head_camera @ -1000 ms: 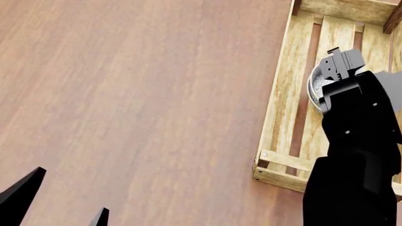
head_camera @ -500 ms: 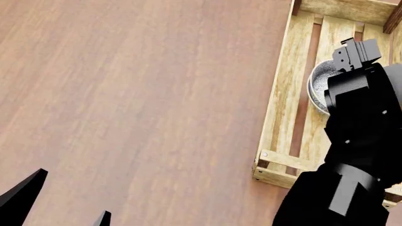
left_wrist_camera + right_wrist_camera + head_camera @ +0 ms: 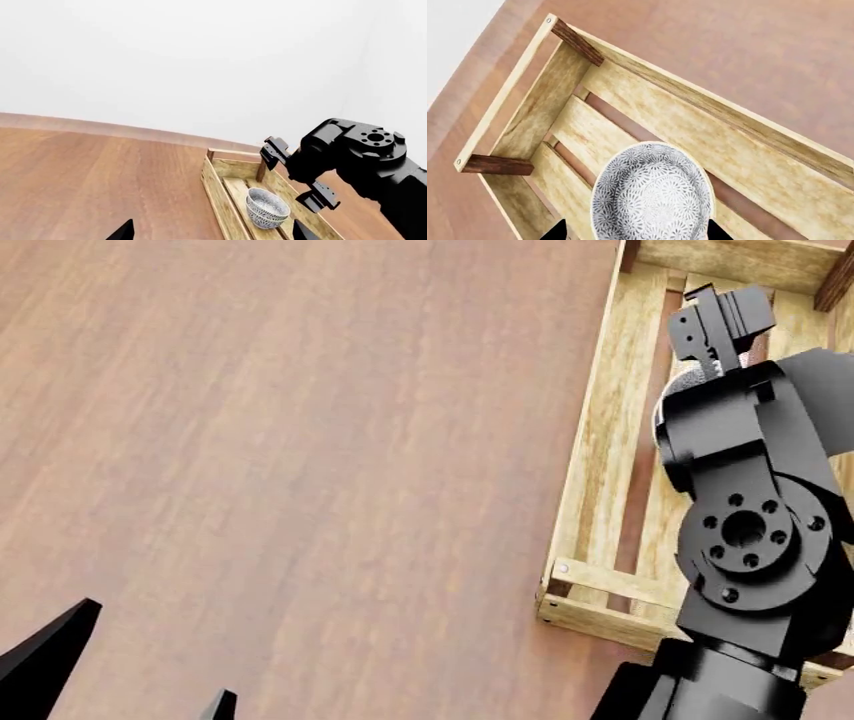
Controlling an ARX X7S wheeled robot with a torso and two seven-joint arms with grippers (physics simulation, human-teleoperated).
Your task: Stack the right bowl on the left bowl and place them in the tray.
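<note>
Two grey-patterned bowls sit stacked, one inside the other (image 3: 267,207), on the slats of the light-wood tray (image 3: 217,192). The right wrist view looks straight down into the top bowl (image 3: 650,192) and the tray (image 3: 707,107). My right gripper (image 3: 296,173) hangs open and empty above the bowls, its fingertips (image 3: 555,231) either side of the rim without touching. In the head view my right arm (image 3: 747,530) covers the bowls over the tray (image 3: 601,440). My left gripper (image 3: 134,680) is open and empty, low over the table to the tray's left.
The brown wooden table (image 3: 294,440) spreads to the left of the tray. A white wall (image 3: 200,65) rises behind the table's far edge. The tray has dark corner posts (image 3: 577,42) and low plank sides.
My right arm has lifted and swung its wrist; the open gripper moved toward the tray's far end and now hides the bowls in the head view. The left gripper has not moved.
</note>
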